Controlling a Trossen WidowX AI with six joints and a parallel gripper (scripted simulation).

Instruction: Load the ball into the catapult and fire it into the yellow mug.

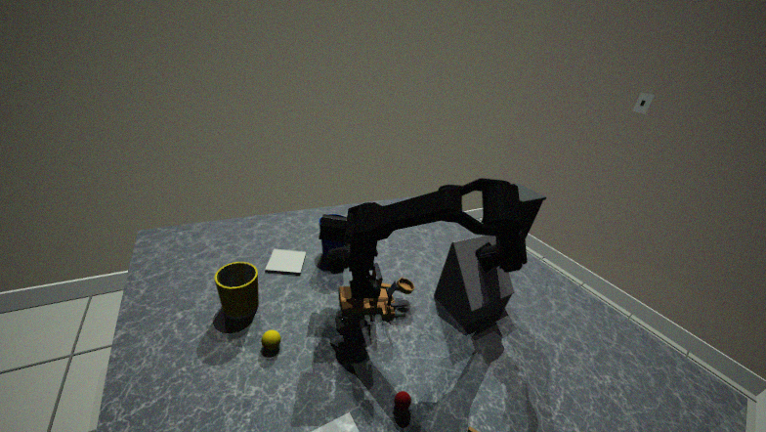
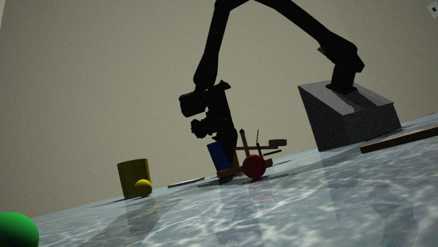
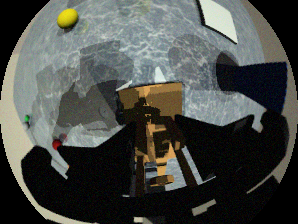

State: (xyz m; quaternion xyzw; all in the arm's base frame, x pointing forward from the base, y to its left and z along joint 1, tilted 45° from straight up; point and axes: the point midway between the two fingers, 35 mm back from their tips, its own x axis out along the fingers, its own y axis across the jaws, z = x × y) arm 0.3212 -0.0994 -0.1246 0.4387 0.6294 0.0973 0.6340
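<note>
The orange catapult (image 1: 346, 301) (image 2: 224, 172) (image 3: 173, 98) stands upright below the arm, its throwing cup (image 1: 404, 284) (image 2: 277, 142) toward the arm's base. The cup looks empty. My gripper (image 2: 229, 158) (image 3: 154, 120) points down, with its fingers partly closed on both sides of the catapult's frame and apparently against it. The yellow mug (image 1: 238, 300) (image 2: 133, 177) stands upright to the left of the catapult. A yellow ball (image 1: 271, 340) (image 2: 143, 188) (image 3: 68, 18), a red ball (image 1: 403, 400) (image 2: 254, 166) (image 3: 57, 144) and a green ball (image 2: 17, 229) (image 3: 27, 119) lie on the table.
A blue mug (image 2: 218, 155) (image 3: 265, 82) stands close beside the gripper, partly hidden by the arm in the top view. A white tile (image 1: 286, 261) (image 3: 219, 21) lies near it. The arm's grey base block (image 1: 472, 300) (image 2: 324, 122) and an orange bar (image 2: 398, 140) are at the right.
</note>
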